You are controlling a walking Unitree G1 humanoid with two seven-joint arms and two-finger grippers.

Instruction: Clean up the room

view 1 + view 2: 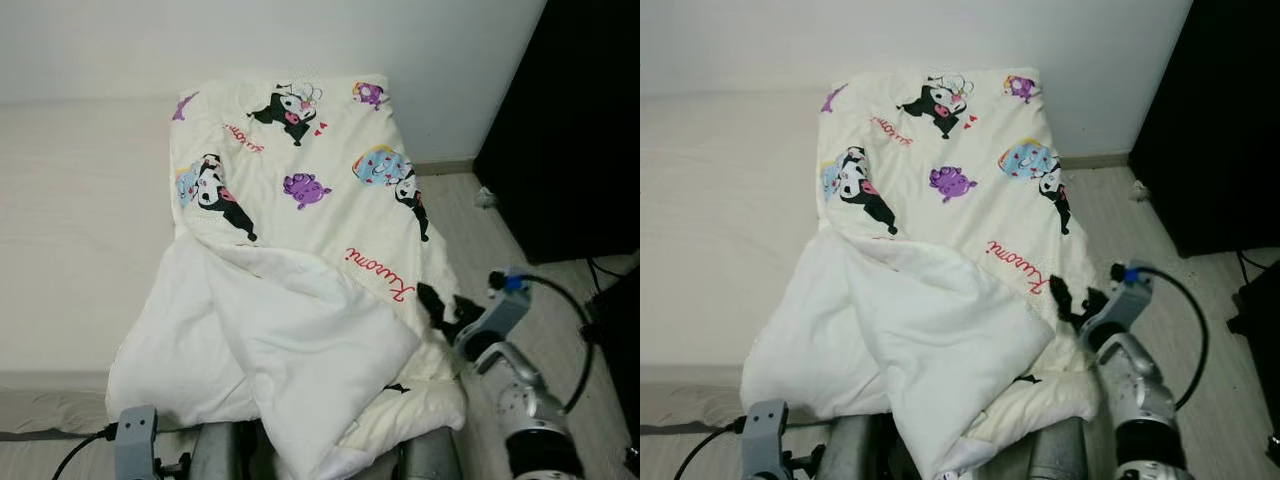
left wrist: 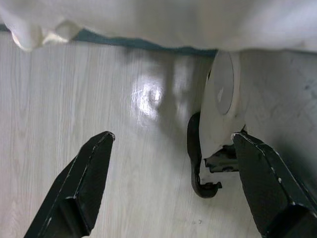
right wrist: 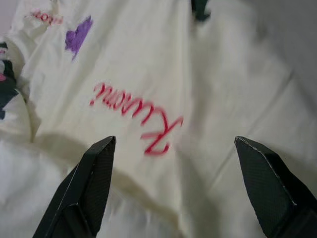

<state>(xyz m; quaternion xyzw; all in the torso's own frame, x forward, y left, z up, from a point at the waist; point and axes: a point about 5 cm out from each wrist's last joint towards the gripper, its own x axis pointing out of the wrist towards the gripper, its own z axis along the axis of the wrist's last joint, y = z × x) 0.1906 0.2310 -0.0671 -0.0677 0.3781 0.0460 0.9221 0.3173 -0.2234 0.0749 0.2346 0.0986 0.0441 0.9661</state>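
Note:
A cream blanket [image 1: 300, 210] printed with cartoon figures and red lettering lies on the bed, its near part folded over to show the plain white underside [image 1: 290, 370]. My right gripper [image 1: 447, 308] is open at the blanket's right edge, next to the red lettering [image 3: 138, 114], with nothing between its fingers. My left gripper [image 2: 168, 188] hangs low by the bed's foot, open over the wooden floor [image 2: 59, 99], with the blanket's hem [image 2: 44, 32] above it.
The bare mattress [image 1: 70, 230] spreads to the left of the blanket. A dark cabinet [image 1: 570, 130] stands on the right by the white wall. Cables [image 1: 585, 330] trail over the floor to the right. My own white foot [image 2: 223, 114] shows beside the left gripper.

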